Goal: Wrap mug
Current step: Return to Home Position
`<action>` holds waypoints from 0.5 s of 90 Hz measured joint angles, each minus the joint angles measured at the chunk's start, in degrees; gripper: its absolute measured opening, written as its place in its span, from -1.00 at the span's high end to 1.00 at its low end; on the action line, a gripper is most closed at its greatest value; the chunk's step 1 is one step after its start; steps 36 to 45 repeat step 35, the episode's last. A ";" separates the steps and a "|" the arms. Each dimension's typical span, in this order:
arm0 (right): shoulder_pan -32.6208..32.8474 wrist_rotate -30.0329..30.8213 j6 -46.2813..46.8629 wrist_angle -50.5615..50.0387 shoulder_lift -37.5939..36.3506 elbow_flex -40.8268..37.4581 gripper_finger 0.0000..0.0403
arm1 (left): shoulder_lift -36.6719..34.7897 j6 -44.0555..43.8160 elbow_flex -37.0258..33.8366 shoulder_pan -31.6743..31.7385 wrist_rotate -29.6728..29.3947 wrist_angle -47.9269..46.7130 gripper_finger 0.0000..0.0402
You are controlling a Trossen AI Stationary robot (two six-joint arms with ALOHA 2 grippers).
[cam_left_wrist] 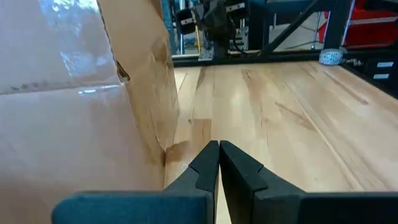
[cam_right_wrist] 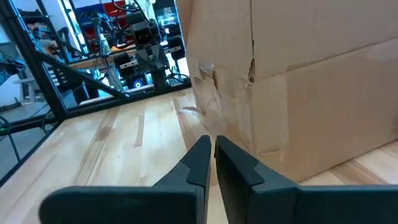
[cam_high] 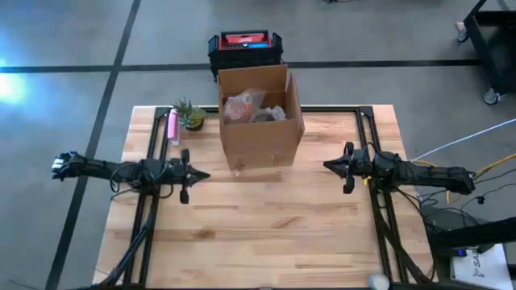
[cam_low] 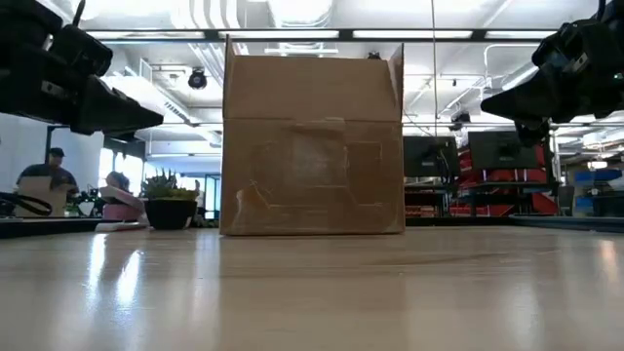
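The cardboard box is standing upright on the far middle of the tabletop, its mouth facing straight up and its flaps raised. Inside it the wrapped orange mug is lying low in the box, on the side nearer the left arm. The bubble wrap is spreading from it across the box toward the right arm's side, so the bundle's long axis is running left to right in the high view. The wrap is hiding the mug's handle and rim, so which way its mouth is pointing cannot be told.

The left gripper is hovering above the tabletop just off the box's near-left corner, pointing toward the right arm. Its 2 fingers are pressed together at the tips and grasping nothing. The right gripper is hovering off the box's near-right corner, pointing back toward the left arm. Its 2 fingers are likewise clenched on nothing. Neither gripper is touching the box.

A small potted plant is sitting just beside the box's left wall, with a pink object lying next to it. A black and red toolbox is resting on the floor beyond the tabletop's far edge. In the low view, 2 people are sitting in the room behind.
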 joint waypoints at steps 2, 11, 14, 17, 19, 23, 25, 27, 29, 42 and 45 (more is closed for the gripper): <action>0.00 0.00 0.00 0.00 0.00 0.00 0.96 | 0.21 0.01 0.00 0.00 0.00 -0.01 1.00; 0.00 0.00 0.00 0.00 0.00 0.00 0.96 | 0.95 0.02 0.00 0.00 0.00 0.00 1.00; 0.00 0.00 0.00 0.00 0.00 0.00 0.96 | 1.23 0.02 0.00 0.00 0.00 0.00 1.00; 0.00 0.00 0.00 0.00 0.01 0.00 0.96 | 1.46 0.00 0.00 0.00 0.01 -0.02 1.00; 0.00 0.00 0.00 0.00 0.00 0.00 0.96 | 1.58 0.01 0.00 0.00 0.02 -0.02 1.00; 0.00 0.00 0.00 0.00 0.00 0.00 0.96 | 1.84 0.02 0.00 0.00 0.00 -0.01 1.00; 0.00 0.00 0.00 0.00 0.00 0.00 0.96 | 1.99 0.02 0.00 0.00 0.00 0.00 1.00; 0.00 0.00 0.00 0.00 0.00 0.00 0.96 | 2.13 0.00 0.00 0.00 0.01 0.00 1.00; 0.00 0.00 0.00 0.01 0.00 0.00 0.96 | 2.25 0.00 0.00 0.00 0.02 -0.01 1.00; 0.00 0.00 0.00 0.00 0.00 0.00 0.96 | 2.49 0.02 0.00 0.00 0.02 -0.02 1.00; 0.00 0.00 0.00 0.00 0.00 0.00 0.96 | 2.49 0.02 0.00 0.00 0.02 -0.02 1.00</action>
